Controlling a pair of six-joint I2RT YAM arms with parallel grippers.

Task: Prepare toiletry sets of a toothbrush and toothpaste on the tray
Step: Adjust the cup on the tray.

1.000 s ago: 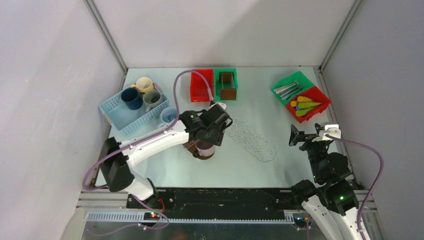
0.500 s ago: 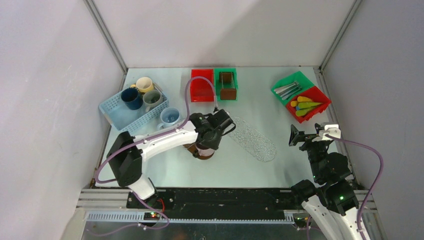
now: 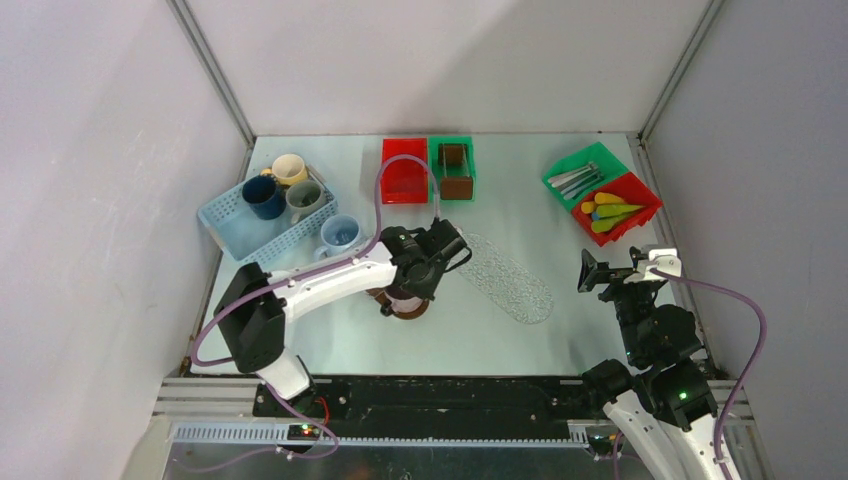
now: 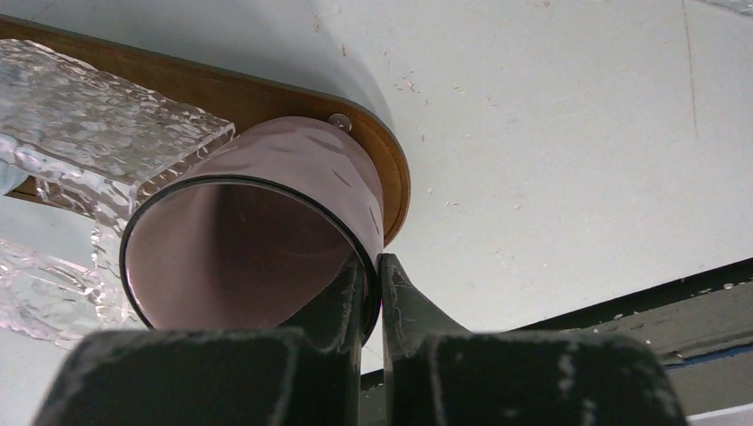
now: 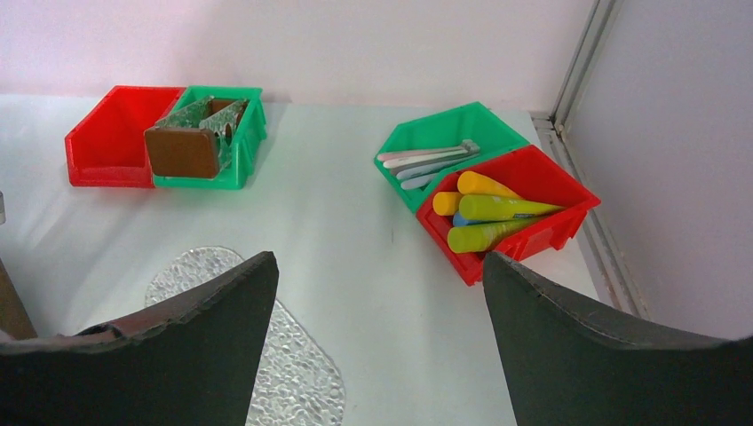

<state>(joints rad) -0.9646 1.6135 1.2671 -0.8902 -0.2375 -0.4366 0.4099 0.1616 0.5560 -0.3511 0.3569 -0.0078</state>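
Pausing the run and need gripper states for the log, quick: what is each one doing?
Left gripper: closed on the rim of the mauve cup.
Right gripper: open, holding nothing.

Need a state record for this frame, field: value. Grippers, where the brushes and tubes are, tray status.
left gripper: shut on the rim of the mauve cup
mauve cup: upright over a brown wooden board, contact unclear
right gripper: open, holding nothing
toothbrushes: in the green bin, far right
tubes: yellow, lime and blue, in the adjoining red bin
glass tray: mid-table, nothing on it
sets made: none yet
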